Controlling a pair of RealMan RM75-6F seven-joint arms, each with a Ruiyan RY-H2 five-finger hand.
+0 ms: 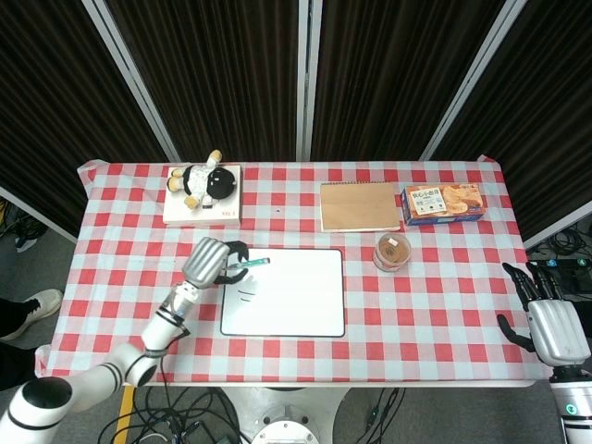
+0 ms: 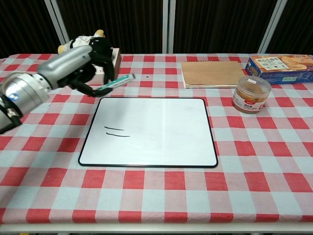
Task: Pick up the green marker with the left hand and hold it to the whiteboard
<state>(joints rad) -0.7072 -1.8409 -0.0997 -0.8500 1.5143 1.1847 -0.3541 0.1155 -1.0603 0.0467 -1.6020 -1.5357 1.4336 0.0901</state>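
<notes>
My left hand [image 1: 209,262] [image 2: 80,66] grips the green marker [image 1: 250,265] [image 2: 116,82] and holds it raised above the far left corner of the whiteboard [image 1: 296,294] [image 2: 161,129]. The marker's tip is off the board. Two short dark lines [image 2: 116,131] [image 1: 242,296] are drawn on the board's left part. My right hand [image 1: 551,324] hangs open off the table's right edge, only in the head view.
A plush toy [image 1: 202,180] [image 2: 88,46] lies on a white box [image 1: 227,211] [image 2: 83,73] at the back left. A brown notebook [image 1: 359,205] [image 2: 212,73], a snack box [image 1: 444,203] [image 2: 279,67] and a lidded jar [image 1: 393,251] [image 2: 251,93] stand right of the board.
</notes>
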